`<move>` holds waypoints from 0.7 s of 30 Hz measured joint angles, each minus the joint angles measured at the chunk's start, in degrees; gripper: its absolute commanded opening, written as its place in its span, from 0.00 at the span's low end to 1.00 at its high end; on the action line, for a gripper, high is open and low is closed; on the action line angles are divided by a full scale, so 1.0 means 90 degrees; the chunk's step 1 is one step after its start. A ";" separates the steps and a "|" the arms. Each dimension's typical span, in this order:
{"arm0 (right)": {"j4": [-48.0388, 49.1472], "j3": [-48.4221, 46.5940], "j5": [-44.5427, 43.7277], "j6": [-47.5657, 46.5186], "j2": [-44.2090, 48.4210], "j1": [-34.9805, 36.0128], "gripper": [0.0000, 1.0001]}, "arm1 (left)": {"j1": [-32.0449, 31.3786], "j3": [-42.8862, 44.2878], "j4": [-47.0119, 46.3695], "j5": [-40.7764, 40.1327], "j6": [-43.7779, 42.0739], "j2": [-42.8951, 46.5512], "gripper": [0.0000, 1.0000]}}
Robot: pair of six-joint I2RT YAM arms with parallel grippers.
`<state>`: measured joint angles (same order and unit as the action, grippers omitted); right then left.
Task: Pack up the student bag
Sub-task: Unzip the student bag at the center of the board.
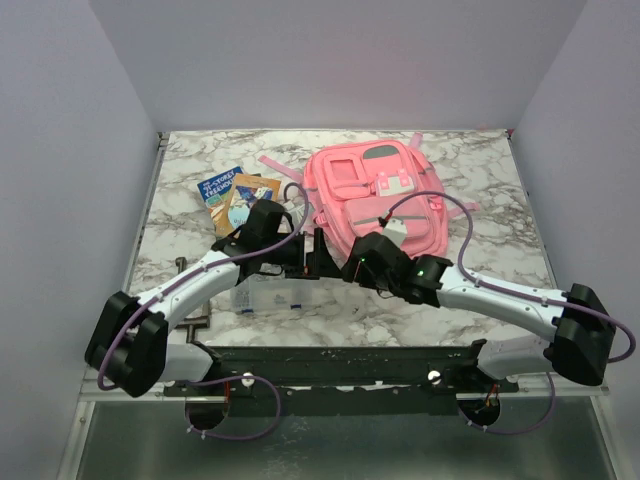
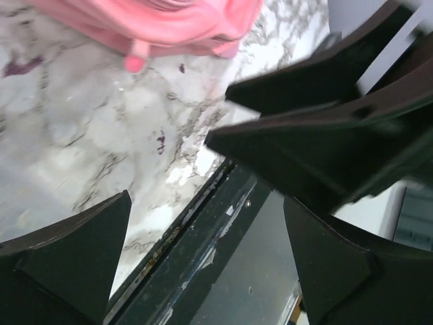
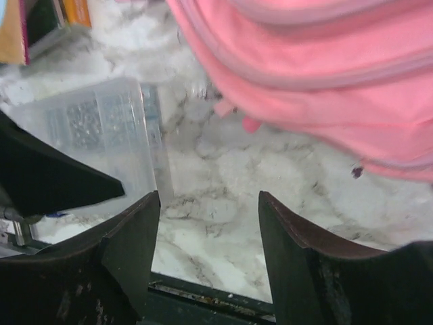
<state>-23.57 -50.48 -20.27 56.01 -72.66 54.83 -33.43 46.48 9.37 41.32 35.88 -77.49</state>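
The pink student bag (image 1: 375,195) lies flat at the back middle of the marble table, front pockets up. My left gripper (image 1: 316,256) and right gripper (image 1: 352,272) hover close together just in front of its near edge. In the left wrist view the gripper (image 2: 206,223) is open and empty, with the bag's edge (image 2: 155,24) at the top and the right gripper's dark fingers (image 2: 325,128) crossing the view. In the right wrist view the gripper (image 3: 208,203) is open and empty over bare marble, with the bag (image 3: 325,81) beyond it.
Two books (image 1: 236,196) lie left of the bag, also seen in the right wrist view (image 3: 40,20). A clear plastic compartment box (image 1: 265,295) sits under the left arm near the front and shows in the right wrist view (image 3: 101,135). The table's dark front edge (image 2: 203,237) is close.
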 measured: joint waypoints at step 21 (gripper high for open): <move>0.0078 -0.0236 -0.2064 0.3470 -0.2317 0.0653 0.50 | 0.0678 -0.0406 0.1435 -0.1797 -0.0146 0.2943 0.91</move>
<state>-22.87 -52.60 -38.85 87.24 -93.51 60.71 -27.33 42.83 22.28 25.15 34.57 -51.00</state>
